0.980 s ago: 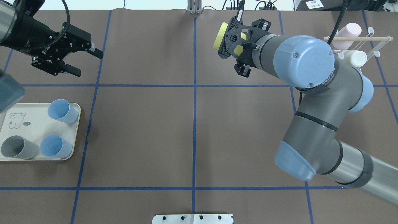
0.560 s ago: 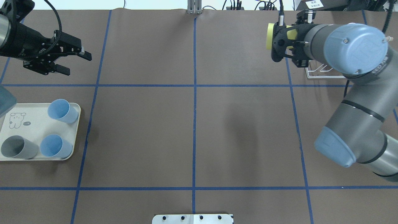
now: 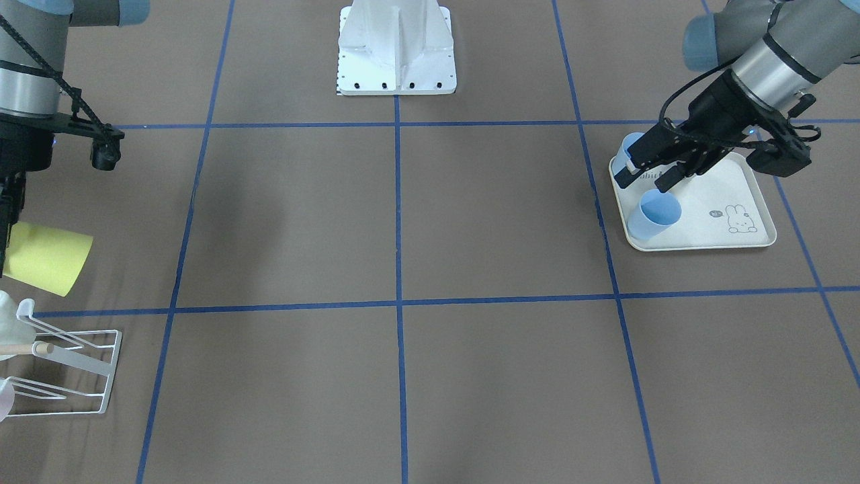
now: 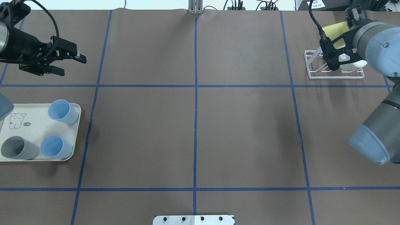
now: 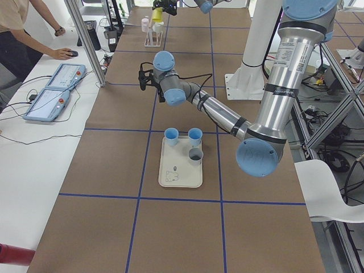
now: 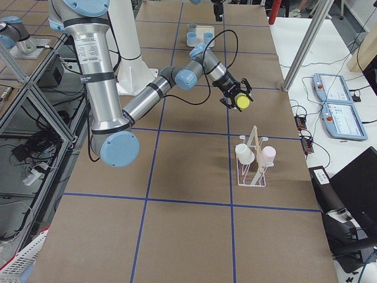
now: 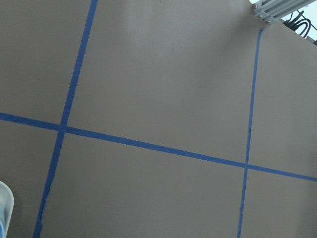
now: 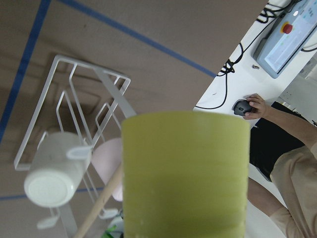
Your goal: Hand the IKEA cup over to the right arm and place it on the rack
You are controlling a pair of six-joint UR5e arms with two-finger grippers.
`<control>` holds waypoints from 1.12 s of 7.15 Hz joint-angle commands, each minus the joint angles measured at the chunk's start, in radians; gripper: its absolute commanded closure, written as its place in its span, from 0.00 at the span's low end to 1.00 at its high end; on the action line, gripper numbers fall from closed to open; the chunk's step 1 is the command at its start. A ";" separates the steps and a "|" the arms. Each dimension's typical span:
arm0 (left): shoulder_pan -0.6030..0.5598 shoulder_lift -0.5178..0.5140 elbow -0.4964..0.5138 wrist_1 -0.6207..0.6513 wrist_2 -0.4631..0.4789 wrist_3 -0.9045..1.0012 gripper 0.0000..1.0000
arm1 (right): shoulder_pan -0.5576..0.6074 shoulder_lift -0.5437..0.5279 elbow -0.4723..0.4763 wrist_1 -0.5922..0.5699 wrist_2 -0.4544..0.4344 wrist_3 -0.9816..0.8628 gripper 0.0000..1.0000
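The yellow-green cup, a plain tapered tumbler tipped on its side, hangs in the air at the overhead view's upper right by the white wire rack, pinched by the right gripper. Shortly before, it was left of the rack. The left gripper, fingers spread, has drifted slightly left.

Left gripper jaws apart; right gripper jaws clamping yellow cup.
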 commanded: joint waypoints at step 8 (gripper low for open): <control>0.002 -0.003 0.001 0.000 0.001 -0.001 0.00 | -0.119 -0.064 -0.148 0.000 -0.308 -0.222 0.71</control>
